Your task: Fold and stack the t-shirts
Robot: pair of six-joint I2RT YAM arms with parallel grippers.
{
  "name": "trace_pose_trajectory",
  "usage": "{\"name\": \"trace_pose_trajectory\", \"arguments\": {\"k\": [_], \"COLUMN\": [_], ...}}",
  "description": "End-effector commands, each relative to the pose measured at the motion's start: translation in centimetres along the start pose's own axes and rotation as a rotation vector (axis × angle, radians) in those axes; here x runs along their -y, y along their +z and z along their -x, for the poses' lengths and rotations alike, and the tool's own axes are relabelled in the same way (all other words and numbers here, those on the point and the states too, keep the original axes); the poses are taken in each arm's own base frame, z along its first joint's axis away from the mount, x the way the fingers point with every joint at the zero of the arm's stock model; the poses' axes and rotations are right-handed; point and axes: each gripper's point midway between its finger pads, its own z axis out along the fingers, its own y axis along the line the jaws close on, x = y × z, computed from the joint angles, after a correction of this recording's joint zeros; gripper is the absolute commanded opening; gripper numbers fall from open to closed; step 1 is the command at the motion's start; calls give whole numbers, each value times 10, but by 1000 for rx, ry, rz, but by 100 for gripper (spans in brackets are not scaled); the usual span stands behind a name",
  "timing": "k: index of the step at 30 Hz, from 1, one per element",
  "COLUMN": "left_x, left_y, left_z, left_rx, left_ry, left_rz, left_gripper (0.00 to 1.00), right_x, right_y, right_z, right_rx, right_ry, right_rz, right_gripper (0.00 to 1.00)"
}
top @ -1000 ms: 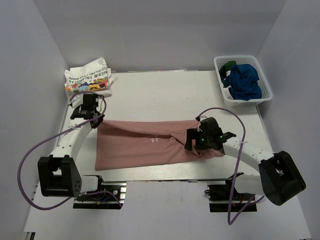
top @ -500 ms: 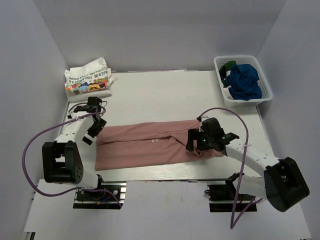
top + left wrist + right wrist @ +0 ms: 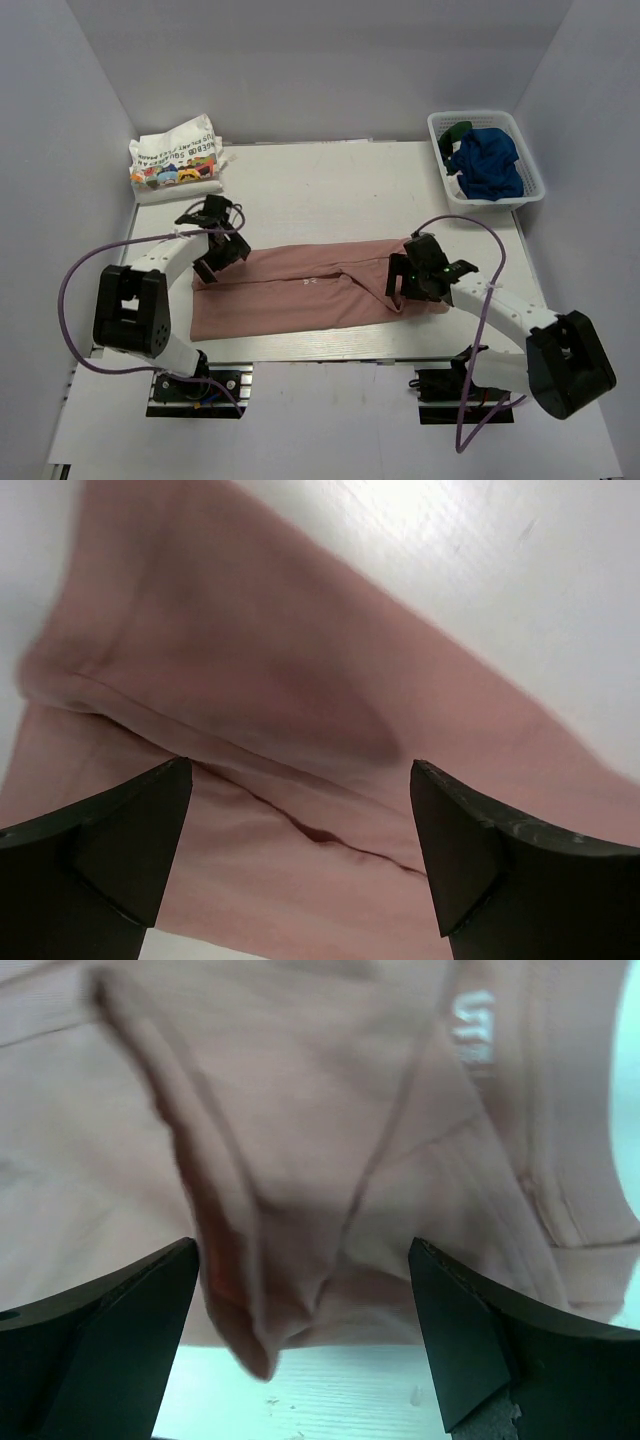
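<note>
A dusty pink t-shirt (image 3: 310,290) lies folded into a long band across the middle of the table. Over its left end hovers my left gripper (image 3: 215,250), open. In the left wrist view the pink cloth (image 3: 260,700) with its fold crease fills the gap in my left gripper (image 3: 300,850), touching neither finger. My right gripper (image 3: 405,285) stands open over the shirt's right end. In the right wrist view a loose fold of the pink shirt (image 3: 330,1110) hangs within my right gripper (image 3: 300,1340), ungripped. A folded white t-shirt with colourful print (image 3: 178,160) rests at the back left.
A white mesh basket (image 3: 497,203) at the back right holds a navy blue t-shirt (image 3: 487,165) and a dark green one (image 3: 458,130). Grey walls close in the table on three sides. Purple cables loop beside both arms.
My left gripper has opened and moved right and nearer, onto the pink shirt's left end. The right gripper has shifted slightly to the right, still open.
</note>
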Motion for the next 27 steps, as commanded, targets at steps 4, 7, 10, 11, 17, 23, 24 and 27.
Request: {"name": "trace_pose_trajectory", "arguments": {"k": [4, 7, 10, 11, 17, 23, 24, 27], "left_x": [-17, -29, -36, -36, -33, -31, -31, -26], "left_y": [26, 36, 41, 41, 44, 44, 44, 45], "left_z": [-54, -70, -75, -75, -73, -70, -70, -66], "left_rx": [-119, -155, -161, -161, -160, -160, -160, -152], "left_ry": [123, 135, 129, 129, 129, 132, 132, 129], "left_rz": [48, 88, 111, 111, 110, 125, 125, 114], "left_gripper": [100, 100, 100, 100, 100, 100, 100, 100], "right_x": [-29, -61, -65, -64, -73, -79, -79, -74], "right_y": [-3, -11, -16, -17, 0, 26, 26, 35], "right_z": [37, 51, 57, 59, 63, 50, 50, 42], "right_rx": [59, 115, 152, 165, 177, 89, 89, 63], "right_ry": [-21, -110, -178, -204, -265, -261, -261, -253], "right_rz": [97, 272, 305, 304, 340, 372, 372, 350], "right_gripper": [91, 91, 91, 91, 91, 85, 82, 48]}}
